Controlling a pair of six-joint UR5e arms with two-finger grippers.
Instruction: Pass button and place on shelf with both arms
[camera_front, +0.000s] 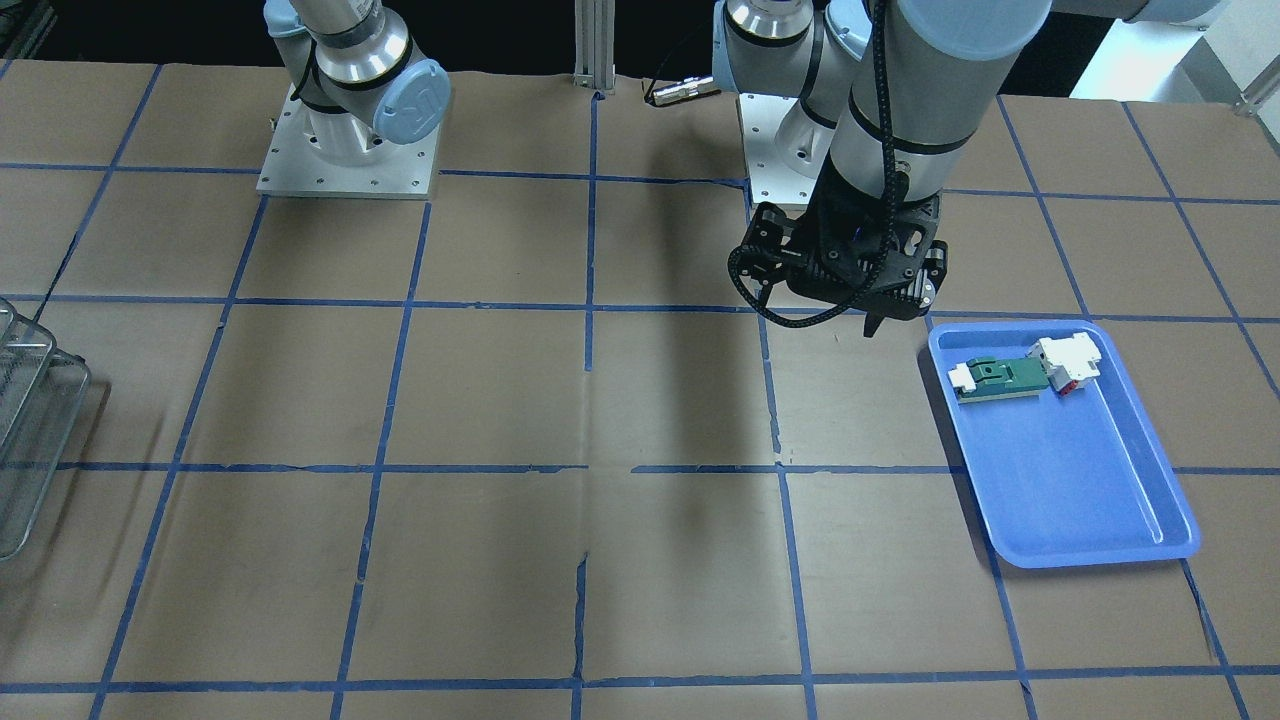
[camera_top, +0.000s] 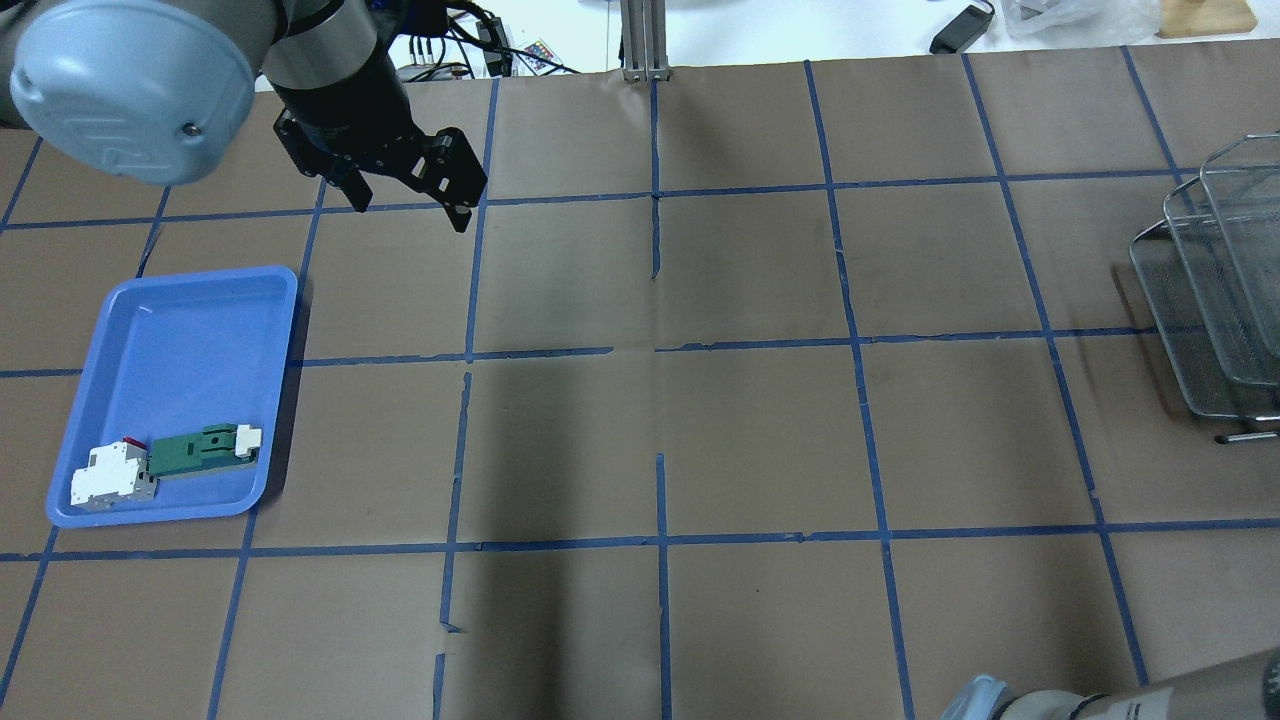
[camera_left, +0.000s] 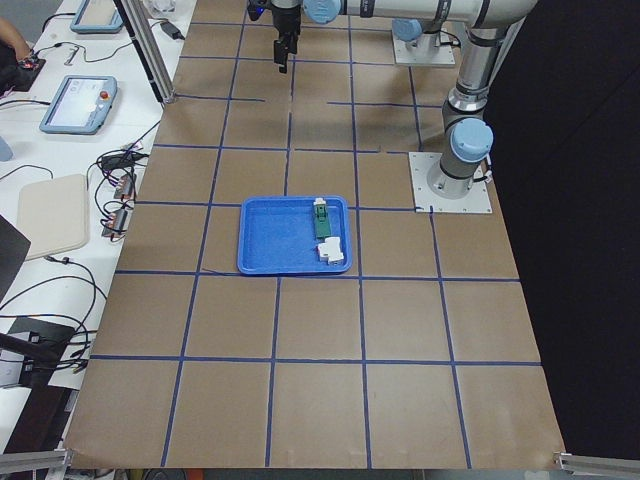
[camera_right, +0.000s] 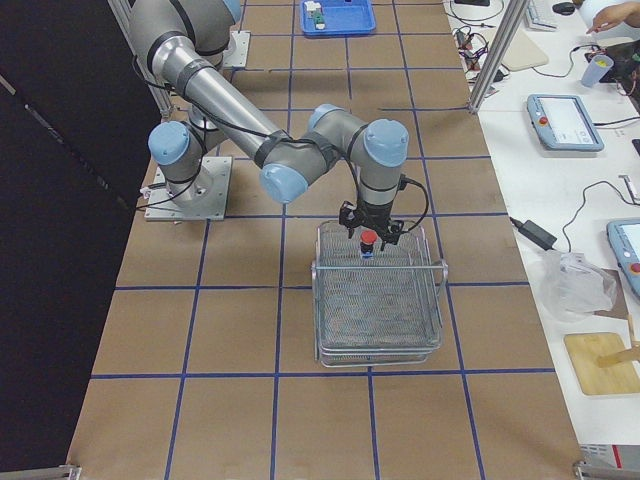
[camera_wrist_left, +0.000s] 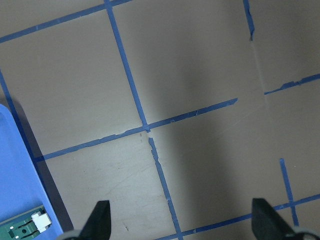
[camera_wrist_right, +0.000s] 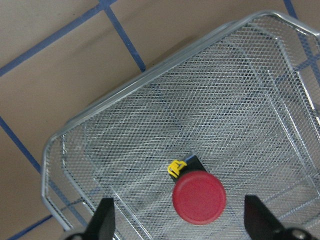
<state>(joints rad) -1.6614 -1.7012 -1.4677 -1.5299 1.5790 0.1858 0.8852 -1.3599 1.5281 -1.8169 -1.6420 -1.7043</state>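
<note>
The button (camera_wrist_right: 199, 196) shows its round red cap and small yellow tab in the right wrist view. It rests on the mesh of the silver wire shelf (camera_wrist_right: 150, 75). My right gripper (camera_wrist_right: 182, 220) is open above it, fingers wide apart on either side and clear of the cap. The exterior right view shows the button (camera_right: 368, 242) under that gripper (camera_right: 368, 230) at the near-robot end of the shelf (camera_right: 380, 300). My left gripper (camera_top: 410, 205) is open and empty, hanging above the table beyond the blue tray (camera_top: 180, 330).
The blue tray holds a white-and-red block (camera_top: 110, 475) and a flat green-and-white part (camera_top: 200, 450). The shelf (camera_top: 1200, 300) stands at the table's right edge in the overhead view. Brown paper with a blue tape grid covers the table.
</note>
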